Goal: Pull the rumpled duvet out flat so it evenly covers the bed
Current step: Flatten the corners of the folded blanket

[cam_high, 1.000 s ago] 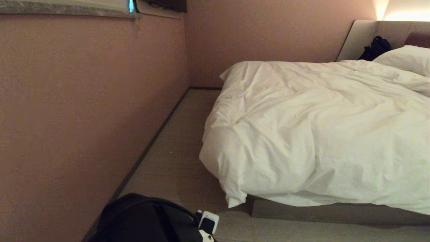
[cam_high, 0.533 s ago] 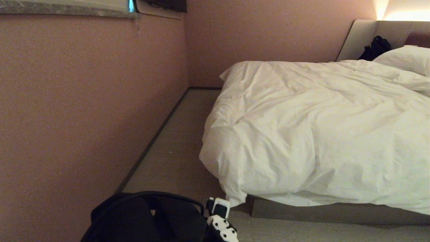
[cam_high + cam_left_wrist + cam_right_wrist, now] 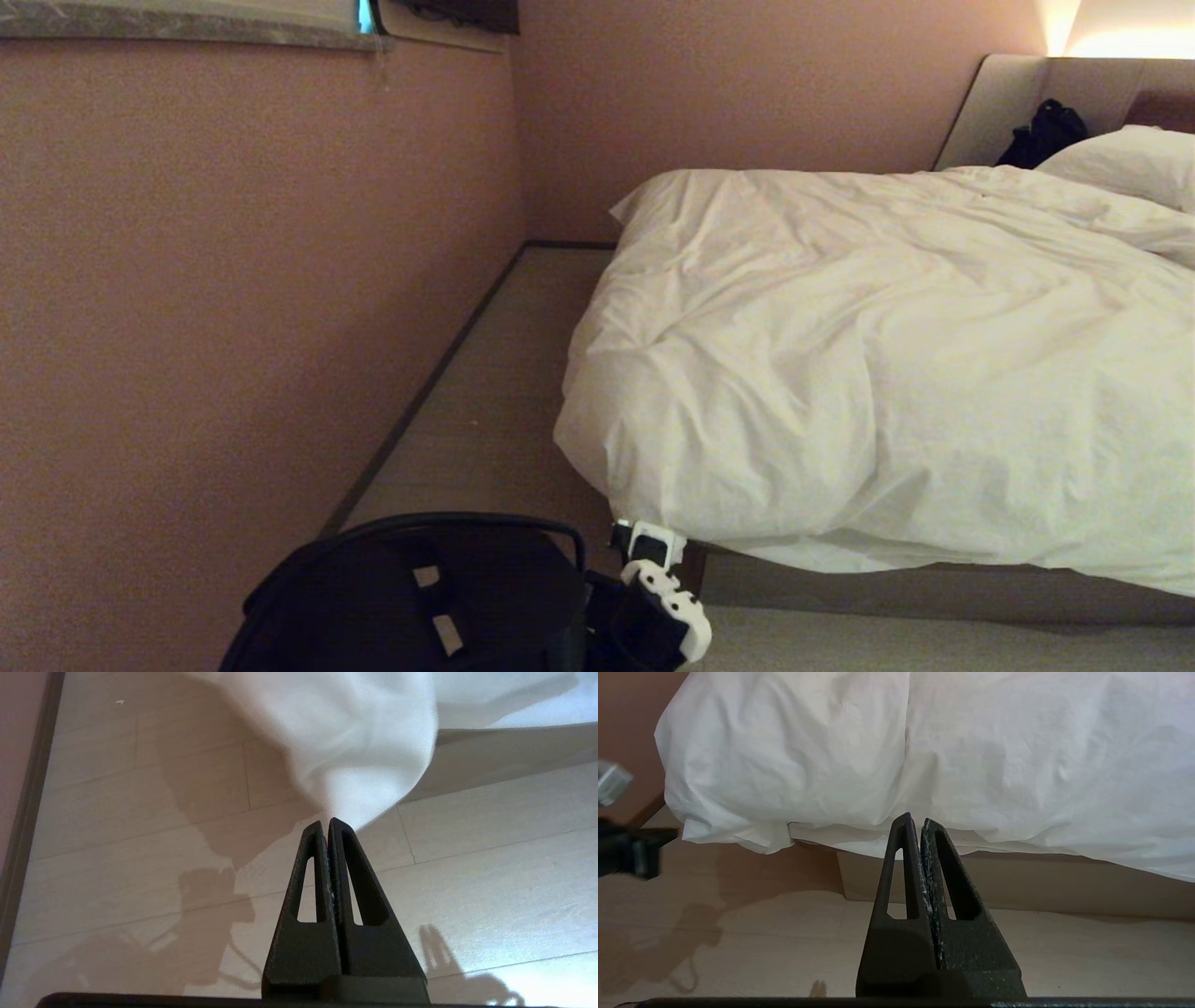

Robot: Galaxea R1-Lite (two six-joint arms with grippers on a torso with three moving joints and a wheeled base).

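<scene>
my left hand (image 3: 325, 822) sits low by the near corner of the wide low bed with its grey-beige platform base (image 3: 934, 588), fingers clenched tight together with the tips right at the hanging corner of the thick, puffy white cotton duvet (image 3: 840, 373). in the left wrist view the tips meet the point of that drooping corner (whether any cloth is really pinched between them, i cannot tell; no fabric shows in the seam between the fingers). i judge the hand is placed here because this corner hangs lowest over the pale wood-plank floor (image 3: 140, 812), so it is the natural handle for drawing the quilt out.

the duvet itself lies heaped over the mattress, wrinkled and bunched toward the foot, spilling past the near edge and the corner while a plump white pillow (image 3: 1130, 159) shows at the padded beige headboard (image 3: 1008, 103). a small dark bundle (image 3: 1046, 135) rests against the headboard beside the pillow.

my right hand (image 3: 915, 822) is clenched too, empty, held back from the side of the bed and facing the duvet's overhang, touching nothing; i take it to be parked.

the cover looks soft and slippery, so a shallow pinch could slide off under a pull.
</scene>
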